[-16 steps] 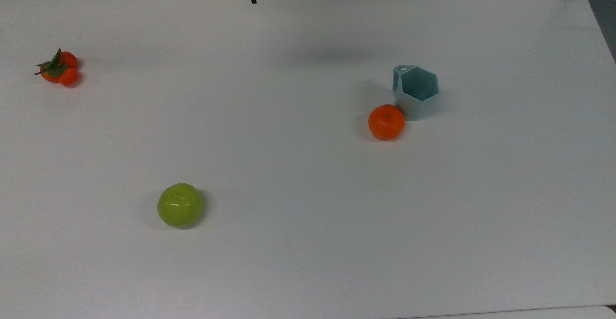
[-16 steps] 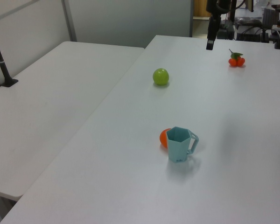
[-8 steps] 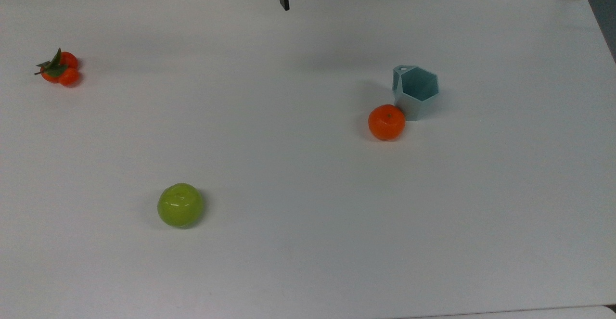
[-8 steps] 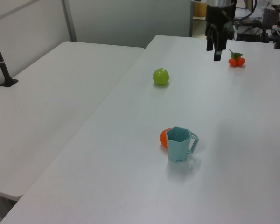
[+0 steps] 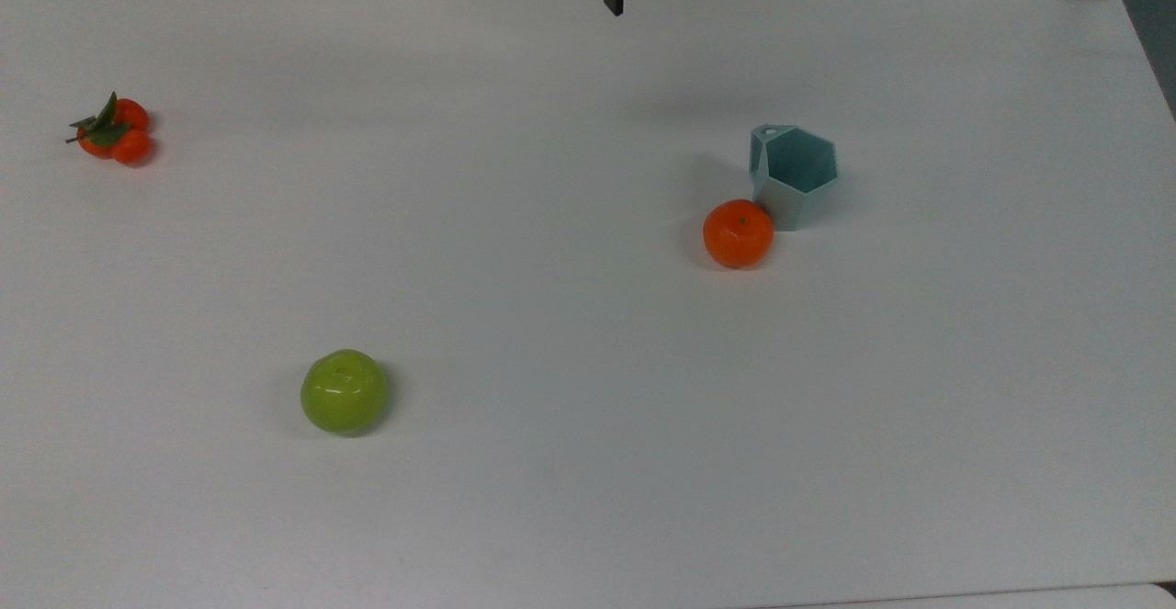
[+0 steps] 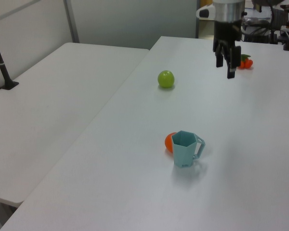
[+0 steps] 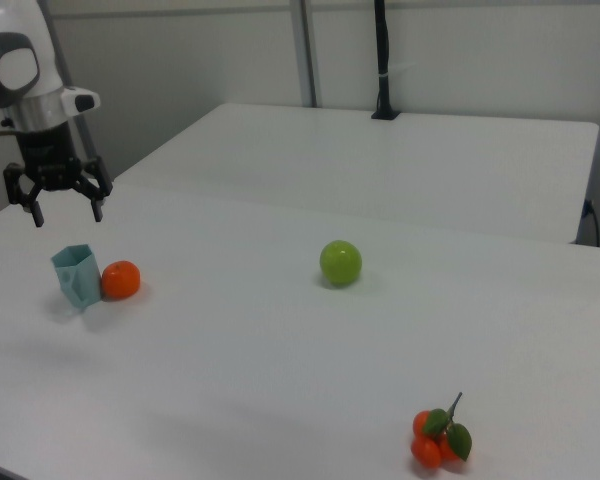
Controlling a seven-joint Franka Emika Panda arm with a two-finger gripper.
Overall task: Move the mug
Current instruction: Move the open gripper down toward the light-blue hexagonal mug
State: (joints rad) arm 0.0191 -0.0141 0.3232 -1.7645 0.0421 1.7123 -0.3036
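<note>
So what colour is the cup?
The cup is pale teal all over, clearest in the top view.

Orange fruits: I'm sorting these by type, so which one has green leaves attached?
The small clustered oranges at the top view's far left; the single orange beside the mug is leafless.

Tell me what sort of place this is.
Probably a robotics lab: plain white tables pushed together, a Panda arm's gripper above them, and toy-like props, a mug and green apple.

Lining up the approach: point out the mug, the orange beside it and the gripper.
mug [image 5: 797, 177], top view, inside of cup.
orange [image 5: 738, 233], top view, top centre.
gripper [image 7: 65, 208], right view, between open fingertips.
</note>
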